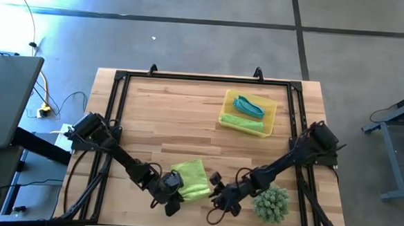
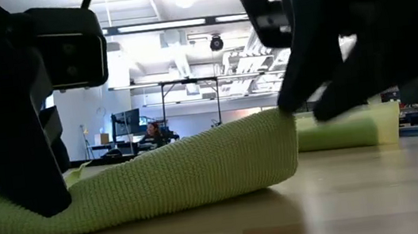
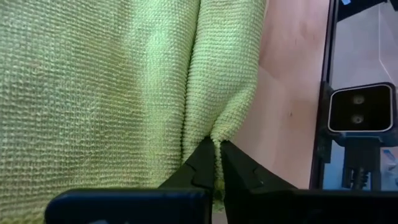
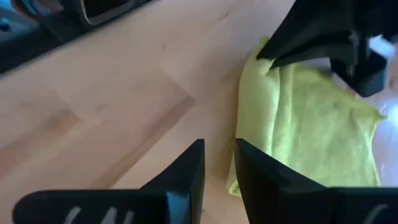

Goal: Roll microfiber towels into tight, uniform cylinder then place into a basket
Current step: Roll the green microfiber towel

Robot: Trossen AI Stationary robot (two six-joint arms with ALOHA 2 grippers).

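- On the bench (image 1: 188, 105), wooden with a black frame round it, we see the work gathered at the near edge, with the basket (image 1: 271, 110) well apart toward the far right.
- Inside that yellow basket lie two rolled towels, a teal one (image 1: 249, 106) and a lime one (image 1: 241, 123), so we judge two of three done.
- Between the two arms, on the bare wood, lies the last lime towel (image 1: 193, 179), folded over on itself rather than rolled; the low view shows it as a loose, fat fold, thicker at one end.
- We judge this cloth light, soft and floppy, with a grippy knit surface: it will not slide away, but it will sag and unroll if only one point is held.
- Best hold, we think, is on an edge or corner where layers stack, pinching all the layers together, with the second hand steadying the opposite end.
- Beside the right arm stands a spiky green plant (image 1: 272, 204), near enough to snag.
- Our left hand (image 3: 217, 163) is closed tight on a pinched ridge of the towel's edge.
- Our right hand (image 4: 219, 165) hovers just beside the towel's other edge, fingers narrowly parted and holding nothing.
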